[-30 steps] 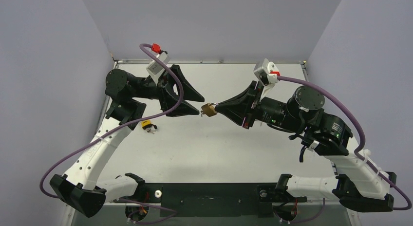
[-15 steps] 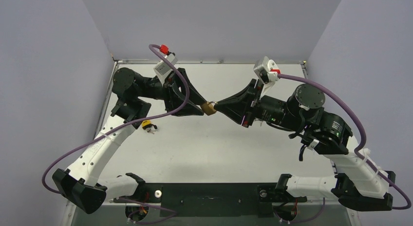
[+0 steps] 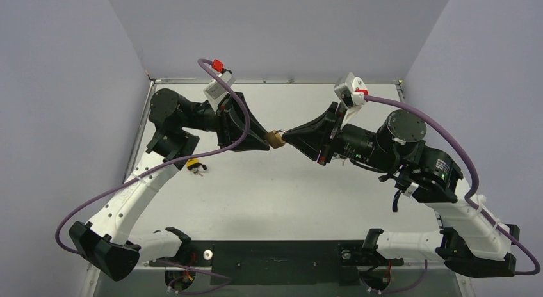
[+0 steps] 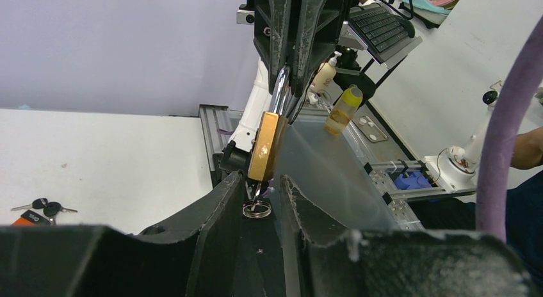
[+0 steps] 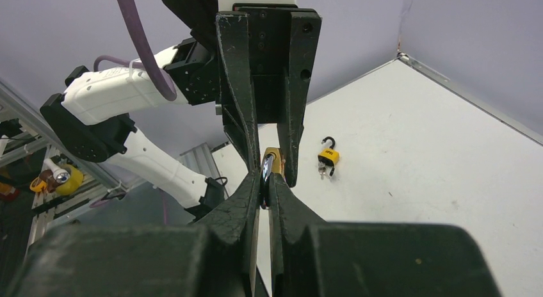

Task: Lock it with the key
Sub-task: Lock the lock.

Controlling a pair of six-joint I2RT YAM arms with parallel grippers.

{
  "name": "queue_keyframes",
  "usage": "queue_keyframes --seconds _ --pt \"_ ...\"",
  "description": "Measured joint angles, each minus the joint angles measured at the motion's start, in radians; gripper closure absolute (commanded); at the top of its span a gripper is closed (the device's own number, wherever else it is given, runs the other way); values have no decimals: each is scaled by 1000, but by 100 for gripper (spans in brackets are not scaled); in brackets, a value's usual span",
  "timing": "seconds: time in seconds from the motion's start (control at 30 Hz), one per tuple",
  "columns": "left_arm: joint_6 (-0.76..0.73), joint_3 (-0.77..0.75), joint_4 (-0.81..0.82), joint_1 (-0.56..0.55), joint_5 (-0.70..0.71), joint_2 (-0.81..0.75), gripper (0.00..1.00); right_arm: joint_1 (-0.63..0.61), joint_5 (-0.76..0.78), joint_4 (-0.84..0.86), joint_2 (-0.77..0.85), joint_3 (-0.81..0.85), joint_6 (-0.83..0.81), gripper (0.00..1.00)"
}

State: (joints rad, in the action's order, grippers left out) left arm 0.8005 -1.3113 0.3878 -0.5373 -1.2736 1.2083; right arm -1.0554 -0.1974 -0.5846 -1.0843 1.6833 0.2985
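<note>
A brass padlock (image 3: 275, 138) hangs in the air between the two arms. My right gripper (image 3: 285, 136) is shut on its silver shackle (image 4: 280, 89), which also shows pinched at the fingertips in the right wrist view (image 5: 264, 174). A key (image 4: 257, 192) with a metal ring (image 4: 256, 209) sticks out of the padlock's bottom (image 4: 264, 150). My left gripper (image 4: 259, 182) straddles this key and ring with its jaws a little apart. I see a gap between the key and at least one finger. From above, the left gripper (image 3: 267, 141) meets the padlock from the left.
A second, yellow padlock (image 3: 193, 163) with keys lies on the white table (image 3: 269, 188) under the left arm; it also shows in the right wrist view (image 5: 328, 157). Purple cables loop over both wrists. Grey walls enclose the table on three sides.
My left gripper has moved right up to the padlock, and its wide-open jaws have narrowed around the key end. The right arm still holds the padlock in nearly the same place.
</note>
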Motion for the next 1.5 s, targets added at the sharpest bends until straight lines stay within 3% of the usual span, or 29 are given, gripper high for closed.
queue_keyframes --seconds 0.5,0.7,1.5 --pt "-1 0 -14 0 0 0 86 0 10 0 0 0 0 100" --pt "-2 0 -21 0 0 0 100 0 10 0 0 0 0 100" --pt "-184 13 -251 -3 48 38 100 39 60 -15 80 -10 -3 100"
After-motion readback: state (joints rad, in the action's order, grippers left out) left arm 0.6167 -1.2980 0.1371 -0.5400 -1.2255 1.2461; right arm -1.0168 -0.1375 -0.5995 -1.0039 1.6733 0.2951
